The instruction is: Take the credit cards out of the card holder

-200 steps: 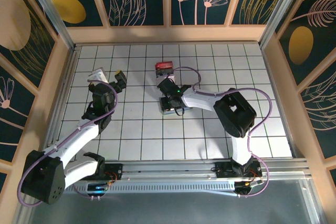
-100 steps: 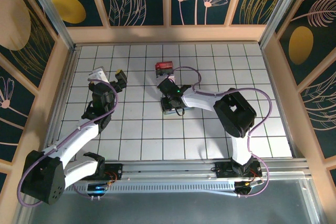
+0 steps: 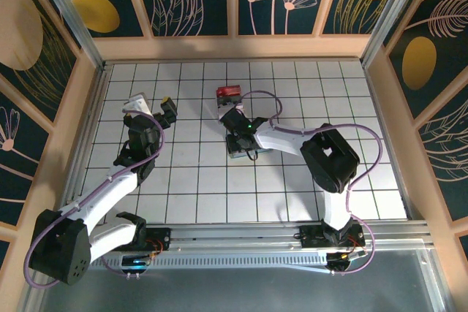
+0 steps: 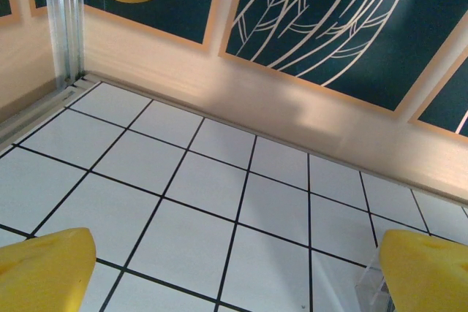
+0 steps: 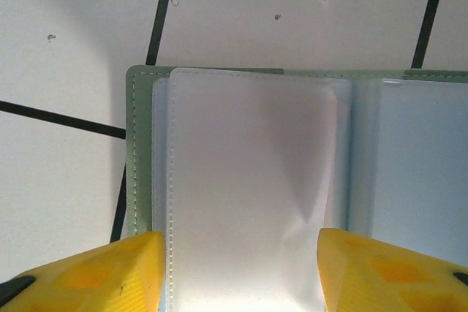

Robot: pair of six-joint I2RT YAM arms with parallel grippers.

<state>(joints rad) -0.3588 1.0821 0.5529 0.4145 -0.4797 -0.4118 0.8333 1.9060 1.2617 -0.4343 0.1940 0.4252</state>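
Lying open near the middle of the white tiled table (image 3: 219, 188), the thin pale grey-green bifold card holder (image 5: 248, 180) shows a clear sleeve (image 5: 241, 151) that seems emptied, as the right gripper (image 5: 238, 268) just above has spread its yellow fingers (image 5: 95, 272) wider, gripping nothing, and the left gripper (image 4: 234, 275) gapes idle.

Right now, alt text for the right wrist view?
A pale grey-green bifold card holder lies open on the white gridded table, its clear plastic sleeve looking empty. The right tool holds its yellow fingers apart at the bottom, flanking that sleeve.
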